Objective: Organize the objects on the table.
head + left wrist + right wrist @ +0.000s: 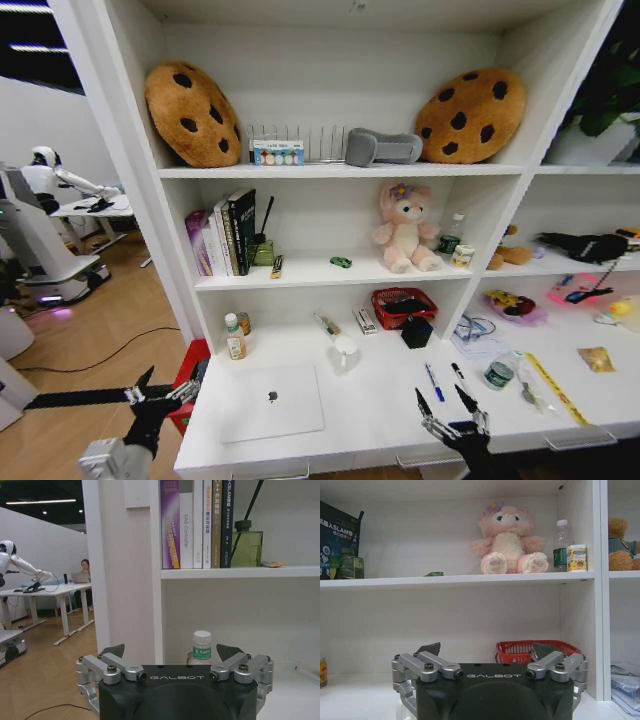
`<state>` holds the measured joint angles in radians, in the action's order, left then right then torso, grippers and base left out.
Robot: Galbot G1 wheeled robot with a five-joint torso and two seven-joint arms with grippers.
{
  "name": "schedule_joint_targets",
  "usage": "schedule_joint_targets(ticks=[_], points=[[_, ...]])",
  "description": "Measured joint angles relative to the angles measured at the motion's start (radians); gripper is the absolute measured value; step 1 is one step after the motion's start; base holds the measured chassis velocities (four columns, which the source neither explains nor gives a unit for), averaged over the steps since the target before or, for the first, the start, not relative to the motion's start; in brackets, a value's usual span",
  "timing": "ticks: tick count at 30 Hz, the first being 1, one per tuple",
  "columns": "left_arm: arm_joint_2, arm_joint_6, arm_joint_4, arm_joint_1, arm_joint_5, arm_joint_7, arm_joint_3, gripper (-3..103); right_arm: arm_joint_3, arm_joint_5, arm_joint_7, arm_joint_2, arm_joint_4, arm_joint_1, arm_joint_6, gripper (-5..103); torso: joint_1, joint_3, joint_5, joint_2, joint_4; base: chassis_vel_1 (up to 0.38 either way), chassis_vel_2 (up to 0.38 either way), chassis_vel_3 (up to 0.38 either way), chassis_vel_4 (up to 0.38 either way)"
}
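With both the left gripper [165, 385] and right gripper [447, 403] being held spread and empty at the table [380, 415] edge, a first pick, probably the blue pen [434, 381], is apparently being lined up

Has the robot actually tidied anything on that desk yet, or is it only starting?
Only starting, it seems. Nothing looks tidied: the laptop, blue pen, black pen and gold packet lie scattered on the table. Nothing is in hand: the left gripper and right gripper hover open and empty at the front edge.
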<state>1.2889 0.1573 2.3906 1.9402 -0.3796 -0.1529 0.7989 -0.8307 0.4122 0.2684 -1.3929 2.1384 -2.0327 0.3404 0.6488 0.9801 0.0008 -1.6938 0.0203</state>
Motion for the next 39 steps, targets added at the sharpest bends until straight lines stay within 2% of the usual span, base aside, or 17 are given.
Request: schedule_joint_targets(ticks=[11, 25, 27, 30, 33, 35, 39], points=[[0.011, 0.0, -0.002, 0.006, 0.011, 0.003, -0.005, 100, 0.007, 0.004, -0.017, 0.012, -0.015, 0.017, -0.004, 100, 0.0, 0.0, 0.0, 0.0, 0.0, -0.137, -0.157, 0.16, 0.133], [0.012, 0.003, -0.003, 0.006, 0.018, 0.006, -0.021, 100, 0.048, -0.013, -0.019, 0.026, -0.021, 0.051, -0.01, 100, 0.0, 0.0, 0.0005, 0.0, -0.0003, -0.285, -0.29, 0.287, 0.276], [0.012, 0.003, -0.003, 0.007, 0.02, 0.006, -0.021, 100, 0.069, -0.014, -0.026, 0.03, -0.021, 0.068, -0.024, 100, 0.0, 0.0, 0.0004, 0.0, -0.0003, -0.142, -0.292, 0.292, 0.181], [0.008, 0.003, -0.002, 0.011, 0.02, 0.007, -0.021, 100, 0.15, -0.008, -0.064, 0.049, -0.002, 0.115, -0.113, 100, 0.0, 0.0, 0.0007, 0.0, 0.0001, -0.056, -0.176, 0.119, 0.086], [0.005, 0.003, -0.001, 0.012, 0.02, 0.007, -0.019, 100, 0.191, -0.006, -0.079, 0.065, 0.011, 0.138, -0.156, 100, 0.0, 0.0, 0.0002, 0.0, 0.0005, -0.002, -0.065, 0.047, -0.037], [0.005, 0.003, 0.001, 0.017, 0.021, 0.007, -0.016, 100, 0.261, 0.001, -0.134, 0.085, 0.024, 0.167, -0.203, 100, 0.0, 0.0, 0.0, 0.0, 0.0001, -0.012, 0.033, -0.025, -0.056], [0.007, 0.003, 0.002, 0.02, 0.021, 0.007, -0.014, 100, 0.295, 0.01, -0.181, 0.095, 0.007, 0.189, -0.241, 100, 0.0, 0.0, -0.0004, 0.0, -0.0002, 0.028, 0.098, -0.033, -0.057]])
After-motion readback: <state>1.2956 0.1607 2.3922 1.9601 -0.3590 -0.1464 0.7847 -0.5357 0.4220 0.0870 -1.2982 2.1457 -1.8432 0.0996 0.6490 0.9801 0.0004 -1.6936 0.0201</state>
